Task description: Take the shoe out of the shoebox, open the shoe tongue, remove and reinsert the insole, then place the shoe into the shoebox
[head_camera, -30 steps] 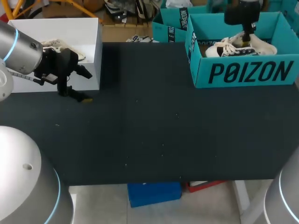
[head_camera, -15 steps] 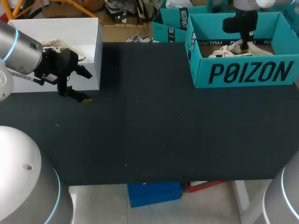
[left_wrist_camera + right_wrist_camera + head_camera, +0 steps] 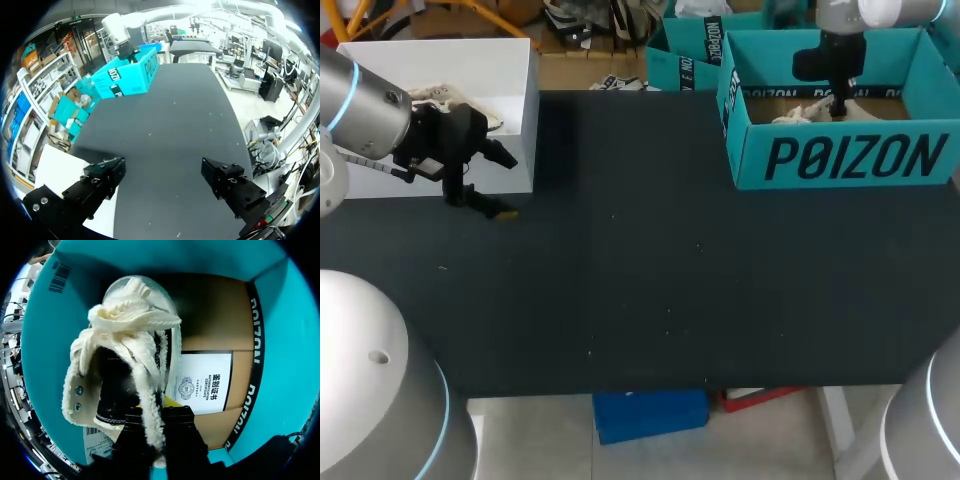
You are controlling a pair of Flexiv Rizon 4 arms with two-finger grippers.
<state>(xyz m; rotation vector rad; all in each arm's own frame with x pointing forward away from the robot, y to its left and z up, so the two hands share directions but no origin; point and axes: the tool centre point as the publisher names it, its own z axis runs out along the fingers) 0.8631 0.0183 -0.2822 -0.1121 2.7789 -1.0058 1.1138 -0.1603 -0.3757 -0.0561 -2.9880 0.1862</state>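
A cream canvas shoe (image 3: 125, 365) with thick laces hangs inside the teal shoebox (image 3: 840, 158), toe pointing toward the box's left end. My right gripper (image 3: 157, 425) is shut on its tongue and laces at the opening. From the head view only a bit of the shoe (image 3: 800, 114) shows above the box's front wall, under my right gripper (image 3: 838, 108). My left gripper (image 3: 500, 185) is far off at the table's left, open and holding nothing. Its two fingers (image 3: 107, 172) stand wide apart over the dark tabletop, with the shoebox (image 3: 127, 77) far ahead.
A white box (image 3: 440, 60) with pale items inside stands at the back left, right behind my left gripper. A second teal box (image 3: 685, 55) sits behind the shoebox. A printed white card (image 3: 202, 382) lies on the shoebox floor.
My right gripper has come down into the shoebox with the shoe, which has sunk from above the front wall to mostly behind it. The left arm has not moved.
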